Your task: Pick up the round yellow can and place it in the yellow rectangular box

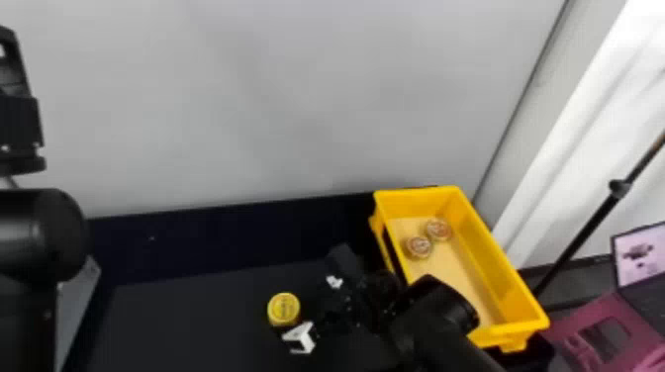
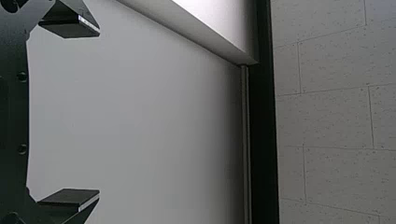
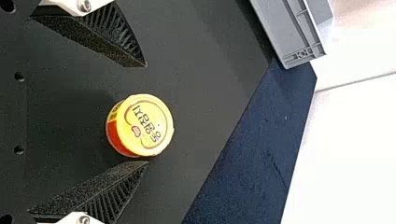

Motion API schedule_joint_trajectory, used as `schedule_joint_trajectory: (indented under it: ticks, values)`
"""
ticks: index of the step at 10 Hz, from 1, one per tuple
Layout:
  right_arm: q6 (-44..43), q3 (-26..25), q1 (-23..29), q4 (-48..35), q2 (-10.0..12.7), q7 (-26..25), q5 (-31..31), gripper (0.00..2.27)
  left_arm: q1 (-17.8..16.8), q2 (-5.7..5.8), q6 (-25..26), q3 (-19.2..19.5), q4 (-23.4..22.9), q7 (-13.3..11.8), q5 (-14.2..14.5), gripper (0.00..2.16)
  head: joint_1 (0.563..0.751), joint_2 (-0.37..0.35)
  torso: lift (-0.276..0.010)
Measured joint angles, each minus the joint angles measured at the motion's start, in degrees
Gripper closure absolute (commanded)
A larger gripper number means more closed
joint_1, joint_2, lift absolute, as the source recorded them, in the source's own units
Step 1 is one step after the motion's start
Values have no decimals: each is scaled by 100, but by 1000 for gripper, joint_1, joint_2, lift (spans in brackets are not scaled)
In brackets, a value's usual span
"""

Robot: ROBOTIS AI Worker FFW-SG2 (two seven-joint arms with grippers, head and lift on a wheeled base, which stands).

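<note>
The round yellow can (image 1: 283,309) stands upright on the dark table, in the middle of the head view's lower part. My right gripper (image 1: 306,302) is over the table beside it. In the right wrist view the can (image 3: 144,123), with its yellow lid and red lower side, lies between the spread fingers of the right gripper (image 3: 146,113), nearer to one of them; whether it touches that finger I cannot tell. The yellow rectangular box (image 1: 495,247) stands to the right. My left gripper (image 1: 11,69) is raised at the far left; the left gripper (image 2: 99,113) has nothing between its fingers.
Two small round cans (image 1: 428,238) sit inside the yellow box near its far end. A grey wall rises behind the table. A grey plastic tray edge (image 3: 299,37) shows in the right wrist view. A pink case (image 1: 601,331) and a black pole (image 1: 589,232) are at the right.
</note>
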Motion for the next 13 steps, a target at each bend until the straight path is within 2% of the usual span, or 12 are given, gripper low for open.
schedule_joint_trajectory:
  ticks: [5,8,10,12,13]
  values:
    - [-153,22,-64,251,0,-133,19,68,-29,9,-5,-27,8,-48,1,64,694,-78,-5]
    - [-195,17,-60,329,0,-178,63,375,-38,9,-16,-41,10,-53,6,64,694,-78,-5]
    - [-276,6,-76,341,0,-165,113,460,-46,9,-16,-50,11,-69,7,64,694,-78,-5]
    - [-368,2,-91,323,0,-144,153,674,-48,9,-11,-48,11,-81,8,64,694,-78,-5]
    - [-385,-2,-84,267,0,-135,175,678,-36,9,-8,-34,9,-83,8,64,694,-78,-5]
